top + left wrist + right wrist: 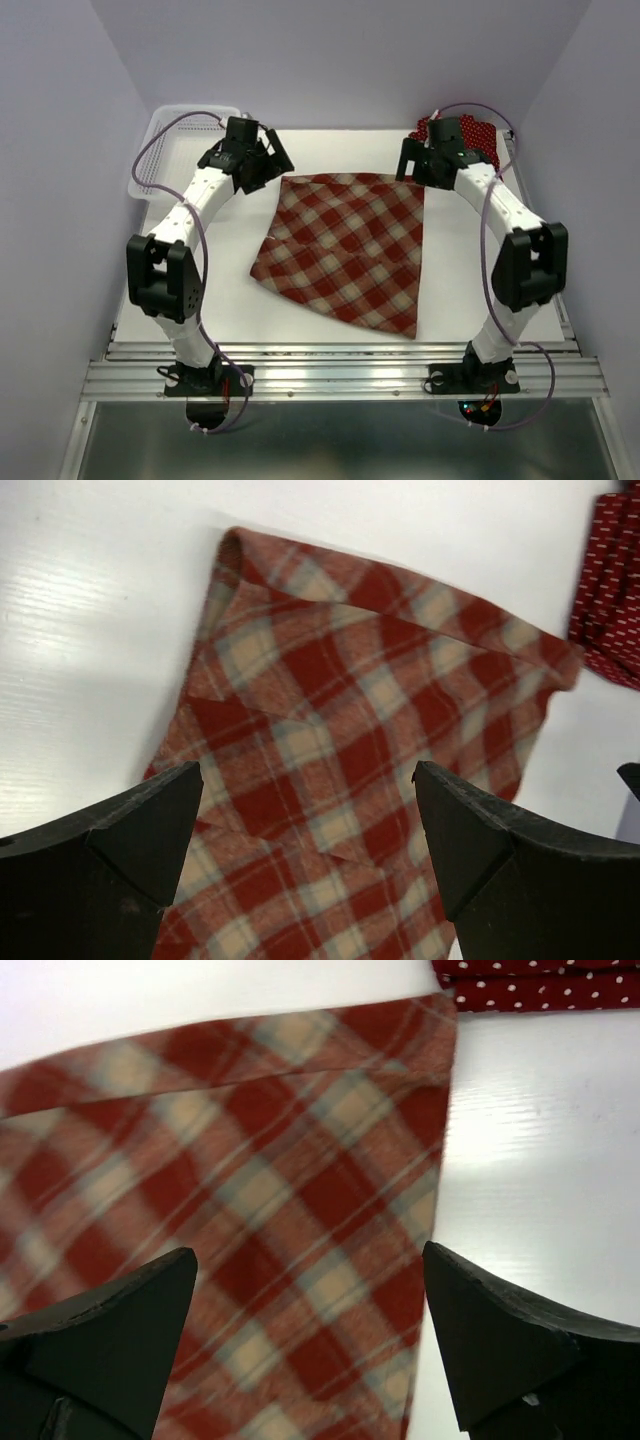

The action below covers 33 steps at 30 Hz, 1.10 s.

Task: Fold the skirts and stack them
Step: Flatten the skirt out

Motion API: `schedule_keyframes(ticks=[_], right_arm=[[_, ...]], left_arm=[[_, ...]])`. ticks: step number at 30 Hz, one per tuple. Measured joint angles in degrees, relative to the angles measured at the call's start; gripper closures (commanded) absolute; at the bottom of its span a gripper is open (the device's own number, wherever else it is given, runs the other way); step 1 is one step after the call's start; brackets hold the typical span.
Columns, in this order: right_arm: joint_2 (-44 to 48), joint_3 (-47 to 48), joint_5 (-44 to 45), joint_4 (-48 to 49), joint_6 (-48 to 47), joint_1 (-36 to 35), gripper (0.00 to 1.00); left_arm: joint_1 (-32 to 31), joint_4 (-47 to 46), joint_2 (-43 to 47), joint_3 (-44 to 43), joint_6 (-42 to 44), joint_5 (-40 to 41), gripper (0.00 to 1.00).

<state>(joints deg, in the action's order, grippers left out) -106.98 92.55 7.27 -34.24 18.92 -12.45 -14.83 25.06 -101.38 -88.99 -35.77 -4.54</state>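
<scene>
Bases of both arms are bolted to an aluminium rail (340, 375) at the near edge of the white bench (450, 295).

Plaid skirt (345, 245): one red-and-cream checked piece lies flat in the middle of the bench, between the two arms. Its nearest corner points toward the right arm's base. From there the right edge runs straight away to the far right corner, and the far edge runs straight across. Both wrist views show a fold line just inside the far edge.

Left pincer (308, 772): fingers spread wide, nothing between them. It hangs over the skirt's far left corner.

Right pincer (309, 1252): fingers spread wide, gripping nothing. It hangs over the far right corner. The skirt's right edge passes just inside its right finger, with bare bench beyond.

Polka-dot skirts (470, 132): dark red cloth with white dots lies in the far right corner of the bench, partly hidden behind the right arm. It is just beside the plaid corner. Whether they touch cannot be told, nor can the pieces be counted.

Mesh basket (165, 150): white plastic, at the far left corner, beyond the left arm.
</scene>
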Motion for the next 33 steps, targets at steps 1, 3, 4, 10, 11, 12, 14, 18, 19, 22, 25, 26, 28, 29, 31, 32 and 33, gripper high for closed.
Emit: schedule_keyframes(ticks=[1,3,4,10,11,12,14,18,19,22,25,26,28,29,31,32,33], right_arm=[[4.5,-2.9,-2.3,1.4,0.3,0.0,0.00],[12.4,-8.3,-6.2,3.8,1.0,0.0,0.00],[16.6,-11.5,-8.4,5.1,1.4,0.0,0.00],[30.4,-27.9,-18.9,10.3,3.8,-2.5,0.00],[31.2,-30.3,-19.7,10.0,4.1,-3.6,0.00],[31.7,-32.4,-20.2,9.6,4.3,-4.4,0.00],[34.2,-37.5,-20.7,8.3,5.2,-6.3,0.00],[42.8,-44.7,-20.7,2.6,7.7,-7.5,0.00],[45.8,-46.2,-20.7,0.6,8.5,-7.5,0.00],[51.7,-49.9,-21.4,-2.5,10.5,-7.4,0.00],[55.2,-54.1,-22.9,-5.5,11.9,-7.5,0.00],[55.9,-55.6,-23.2,-6.5,12.5,-7.5,0.00],[56.3,-58.0,-24.2,-8.0,13.3,-7.5,0.00],[56.3,-58.5,-24.4,-8.1,13.6,-7.5,0.00],[55.6,-59.5,-25.2,-8.2,14.0,-7.5,0.00],[55.1,-59.5,-25.6,-8.0,14.1,-7.5,0.00],[54.5,-59.5,-25.9,-7.8,14.2,-7.5,0.00]], left_arm=[[-0.6,-0.2,2.1,0.3,0.2,-0.1,0.01],[-1.2,-1.2,5.9,2.1,0.8,-0.2,0.01],[-1.3,-1.2,7.9,3.3,0.9,-0.1,0.01],[-4.0,-1.8,18.9,20.5,1.0,1.0,0.01],[-4.7,-1.1,20.6,23.8,0.7,1.3,0.01],[-5.3,-0.9,22.0,26.5,0.5,1.5,0.01],[-6.2,1.4,25.0,31.2,-0.8,3.4,0.01],[-5.1,6.4,33.0,39.4,-4.0,9.7,0.01],[-4.5,7.1,34.6,40.9,-4.7,10.6,0.01],[-3.1,7.1,36.7,44.8,-6.3,11.4,0.01],[-2.9,4.2,37.0,50.0,-7.0,8.9,0.05],[-2.9,3.3,37.0,51.6,-7.1,7.7,0.05],[-2.8,1.7,37.0,53.0,-7.3,5.6,0.05],[-2.8,0.6,37.0,53.6,-7.3,4.7,0.05],[-2.8,-1.8,37.0,53.8,-7.3,3.2,0.05],[-2.8,-3.1,37.0,53.8,-7.3,2.8,0.04],[-2.8,-4.3,37.0,53.8,-7.3,2.4,0.04]])
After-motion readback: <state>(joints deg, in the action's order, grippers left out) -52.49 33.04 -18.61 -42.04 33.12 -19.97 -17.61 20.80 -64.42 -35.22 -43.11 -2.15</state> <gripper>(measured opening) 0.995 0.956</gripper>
